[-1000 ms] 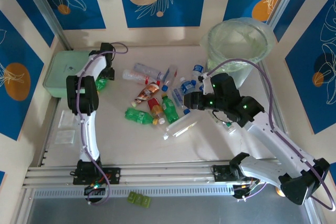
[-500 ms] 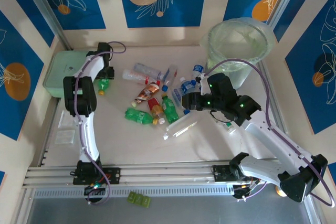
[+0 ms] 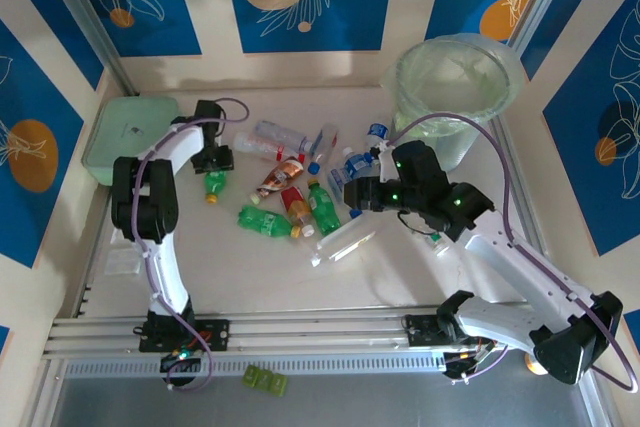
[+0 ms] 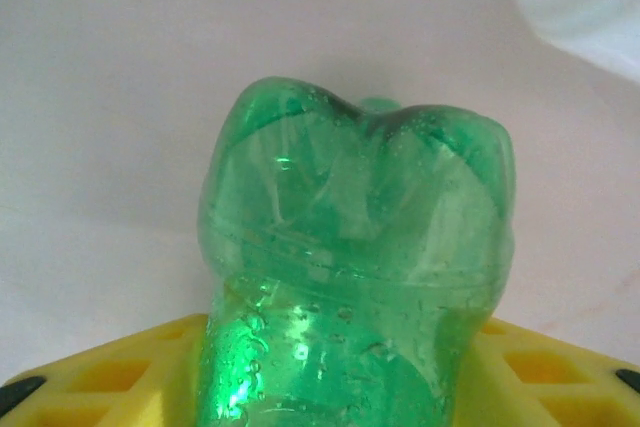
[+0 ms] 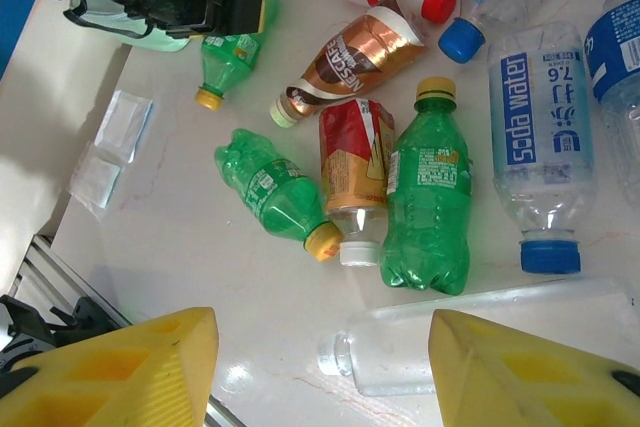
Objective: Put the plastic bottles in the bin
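Swung my left tool (image 3: pixel 213 162) off the surface's far-left corner, clamped on a green bottle (image 4: pixel 350 277). Right tool (image 5: pixel 322 347) spread, empty; bin (image 3: pixel 408 67) next.

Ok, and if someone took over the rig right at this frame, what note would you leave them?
Left gripper shut on a small green plastic bottle with a yellow cap, at the table's left.
Right gripper open, holding nothing, above a clear plastic bottle lying on the table.
Other plastic bottles, clear, green and red-labelled, lie scattered mid-table; the large round translucent bin with a pale green liner stands far right.
Done: no bottle seen in the bin.
Left: bin the green one, then the rest.
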### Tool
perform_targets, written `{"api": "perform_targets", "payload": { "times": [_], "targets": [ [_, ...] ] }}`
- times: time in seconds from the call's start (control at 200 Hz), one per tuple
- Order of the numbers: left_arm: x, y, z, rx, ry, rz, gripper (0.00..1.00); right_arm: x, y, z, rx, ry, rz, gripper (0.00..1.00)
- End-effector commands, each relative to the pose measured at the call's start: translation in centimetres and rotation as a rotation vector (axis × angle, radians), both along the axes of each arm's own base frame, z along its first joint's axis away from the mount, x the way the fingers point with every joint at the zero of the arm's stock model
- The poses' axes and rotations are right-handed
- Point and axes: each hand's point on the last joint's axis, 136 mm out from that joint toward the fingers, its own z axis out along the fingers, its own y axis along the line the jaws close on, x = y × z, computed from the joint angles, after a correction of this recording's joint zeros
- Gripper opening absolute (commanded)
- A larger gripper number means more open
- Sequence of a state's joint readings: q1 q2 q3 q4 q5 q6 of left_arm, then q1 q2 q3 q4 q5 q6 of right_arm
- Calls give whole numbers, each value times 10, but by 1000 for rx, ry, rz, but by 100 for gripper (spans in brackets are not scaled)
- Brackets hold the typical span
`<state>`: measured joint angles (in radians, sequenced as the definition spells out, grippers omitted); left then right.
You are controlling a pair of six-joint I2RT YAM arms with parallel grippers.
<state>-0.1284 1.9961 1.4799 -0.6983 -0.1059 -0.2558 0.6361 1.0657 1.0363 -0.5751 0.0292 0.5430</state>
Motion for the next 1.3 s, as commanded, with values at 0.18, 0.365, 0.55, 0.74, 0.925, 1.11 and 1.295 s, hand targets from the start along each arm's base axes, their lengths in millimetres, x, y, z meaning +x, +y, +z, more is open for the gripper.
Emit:
{"api": "perform_targets", "payload": {
  "times": [0.18, 0.365, 0.55, 0.74, 0.925, 1.11, 1.295],
  "targets": [
    [-6, -6, -17, -20, 32, 10, 68, 6, 13, 7, 14, -25, 31, 58],
    [-4, -11, -24, -48, 38, 7, 65, 2, 12, 7, 2, -33, 33, 58],
    [-5, -15, -15, -73, 13, 6, 54, -2, 9, 12, 5, -42, 28, 58],
    [-1, -19, 26, -96, -77, 10, 51, -5, 5, 23, 20, -54, 17, 58],
    [-3, -50, 95, -159, -234, -65, 50, -6, -2, 39, 10, -85, 1, 58],
    [-19, -124, 172, -398, -425, -267, 51, -4, -5, 57, 50, -100, -3, 58],
    [-70, -215, 244, -861, -543, -597, 52, -6, -6, 97, 185, -150, 31, 59]
  ]
}}
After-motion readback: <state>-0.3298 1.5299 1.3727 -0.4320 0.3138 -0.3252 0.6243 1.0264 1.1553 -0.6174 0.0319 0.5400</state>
